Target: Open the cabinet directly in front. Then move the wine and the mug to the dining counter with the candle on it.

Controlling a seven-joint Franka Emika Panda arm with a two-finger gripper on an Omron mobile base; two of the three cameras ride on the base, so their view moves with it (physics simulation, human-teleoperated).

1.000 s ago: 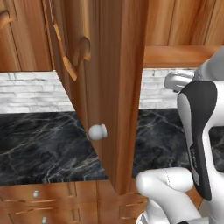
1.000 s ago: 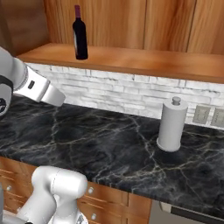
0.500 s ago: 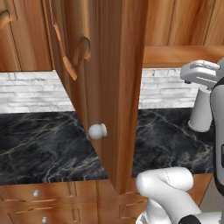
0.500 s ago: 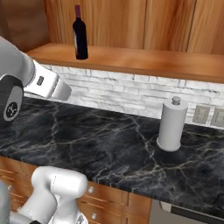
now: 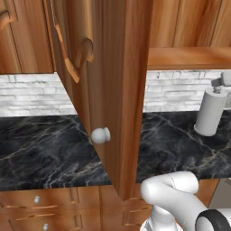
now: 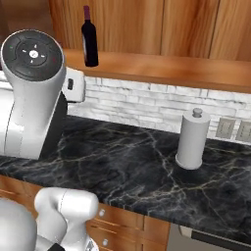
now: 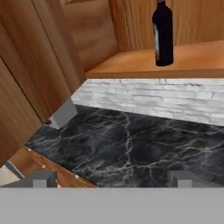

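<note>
The cabinet door point(image 5: 118, 85) stands swung wide open toward me, its round silver knob point(image 5: 100, 135) facing out. Inside, on the cabinet's bottom shelf point(image 6: 162, 68), the wine point(image 6: 89, 38) stands upright, a dark bottle with a red neck. The hand view shows the wine point(image 7: 162, 33) up ahead on the shelf point(image 7: 192, 61), well beyond my gripper point(image 7: 111, 181). The gripper is open with nothing between its fingertips point(image 7: 41, 178), over the black counter by the wall. The mug, the dining counter and the candle are out of view.
A grey paper towel roll point(image 6: 192, 139) stands on the black marble counter point(image 6: 132, 171) against the white brick wall, with wall sockets point(image 6: 225, 128) to its right. My arm's large white link point(image 6: 32, 93) rises at the left. Drawer fronts point(image 5: 45, 212) run under the counter.
My arm has swung right, out of the left base view, and rises larger and closer at the left of the right base view. The door and the bottle have not moved.
</note>
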